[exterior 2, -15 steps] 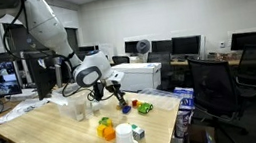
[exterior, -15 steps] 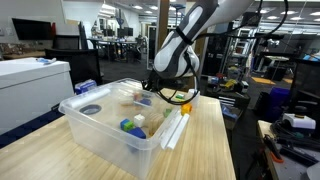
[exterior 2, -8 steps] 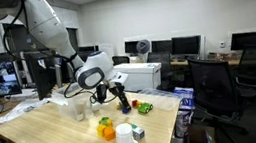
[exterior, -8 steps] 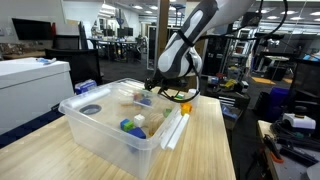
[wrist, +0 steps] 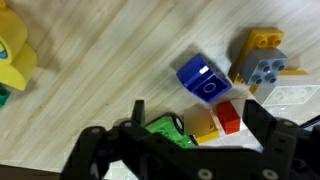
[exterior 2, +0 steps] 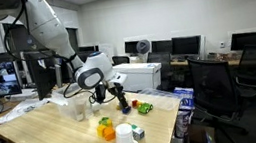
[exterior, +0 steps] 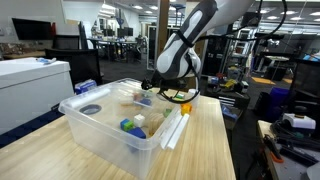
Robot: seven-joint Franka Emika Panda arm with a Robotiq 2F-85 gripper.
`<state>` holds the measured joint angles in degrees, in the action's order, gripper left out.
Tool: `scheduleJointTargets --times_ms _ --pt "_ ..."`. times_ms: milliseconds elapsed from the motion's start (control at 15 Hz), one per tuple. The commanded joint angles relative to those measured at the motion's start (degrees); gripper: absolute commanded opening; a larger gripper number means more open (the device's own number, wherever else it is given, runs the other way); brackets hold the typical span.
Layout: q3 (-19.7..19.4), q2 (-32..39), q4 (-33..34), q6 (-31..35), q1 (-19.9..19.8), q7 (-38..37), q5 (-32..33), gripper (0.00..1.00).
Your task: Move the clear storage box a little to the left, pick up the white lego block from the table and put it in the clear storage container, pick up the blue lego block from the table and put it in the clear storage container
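The clear storage box (exterior: 100, 122) stands on the wooden table and holds blue, green and white pieces. My gripper (exterior: 150, 97) hangs low just beyond its far rim, also seen at gripper (exterior 2: 124, 104). In the wrist view the gripper (wrist: 200, 118) is open. Its dark fingers (wrist: 137, 112) straddle a small cluster of a green block (wrist: 165, 130), a yellow block (wrist: 205, 125) and a red block (wrist: 228, 116), gripping none of them. The blue lego block (wrist: 203, 78) lies on the table just ahead of the fingertips. I cannot pick out the white lego block with certainty.
A grey-and-yellow block (wrist: 262, 60) lies beside the blue one, and a large yellow toy (wrist: 12, 60) sits at the far left. A white strip (exterior: 172, 130) leans along the box's side. Office chairs (exterior 2: 210, 80) stand past the table edge.
The jaws have spread from nearly shut to wide open over the block cluster. The arm has hardly moved.
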<state>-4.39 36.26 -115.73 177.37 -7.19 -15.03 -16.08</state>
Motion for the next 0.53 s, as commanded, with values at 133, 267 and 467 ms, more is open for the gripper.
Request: scheduleJointTargets --times_ms 133,267,467 --pt "0.69 3.30 3.43 -0.44 -0.09 -0.39 -0.28 1.00" --pt "0.35 4.52 5.21 -2.25 0.11 -0.69 -0.27 1.00" --pt "-0.87 4.70 7.56 -7.88 1.09 -2.53 -0.60 1.00"
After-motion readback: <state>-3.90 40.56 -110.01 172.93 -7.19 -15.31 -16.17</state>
